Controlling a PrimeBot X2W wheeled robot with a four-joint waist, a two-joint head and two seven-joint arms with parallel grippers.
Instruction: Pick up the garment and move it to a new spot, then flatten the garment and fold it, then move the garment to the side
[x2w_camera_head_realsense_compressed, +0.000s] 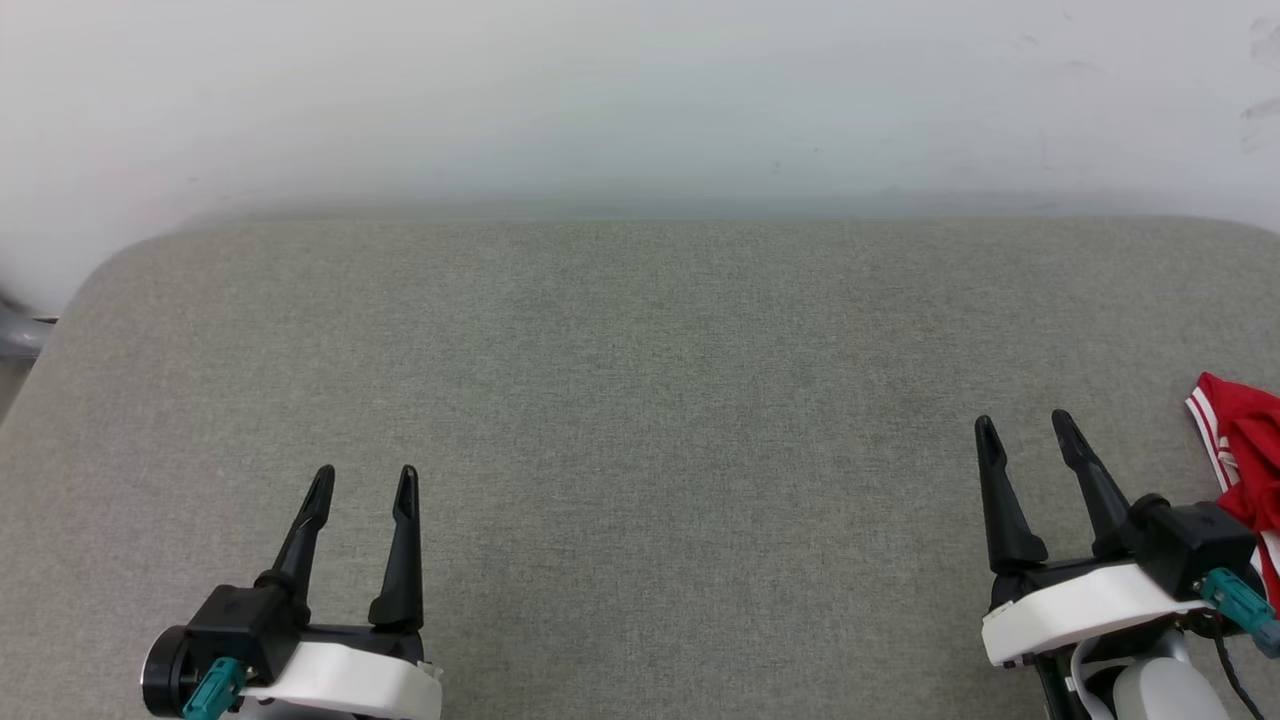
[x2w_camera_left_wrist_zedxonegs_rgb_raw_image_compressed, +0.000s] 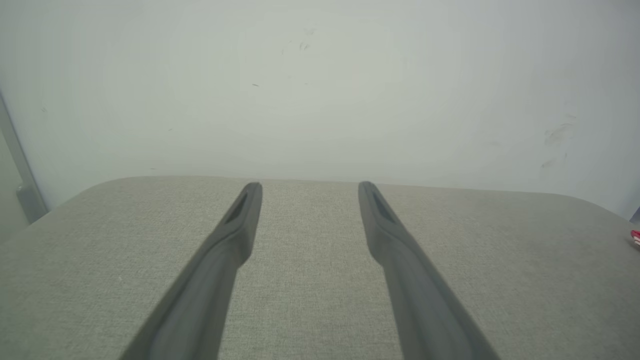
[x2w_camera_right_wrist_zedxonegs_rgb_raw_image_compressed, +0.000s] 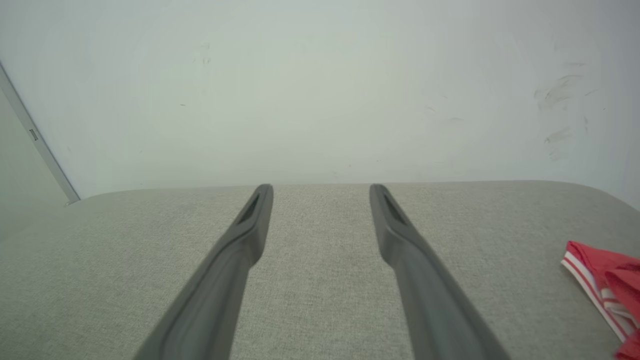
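The left gripper (x2w_camera_head_realsense_compressed: 365, 472) and the right gripper (x2w_camera_head_realsense_compressed: 1022, 420) were both spread wide, with nothing between them, over the grey fabric surface (x2w_camera_head_realsense_compressed: 640, 350). The red garment (x2w_camera_head_realsense_compressed: 1245, 440) with striped trim lay bunched at the far right, near the right gripper.

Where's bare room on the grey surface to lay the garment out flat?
Free: the whole middle of the grey surface, from the left tool across to the right tool and back to the wall. Crowded: only the right edge, where the garment lies bunched beside the right tool.
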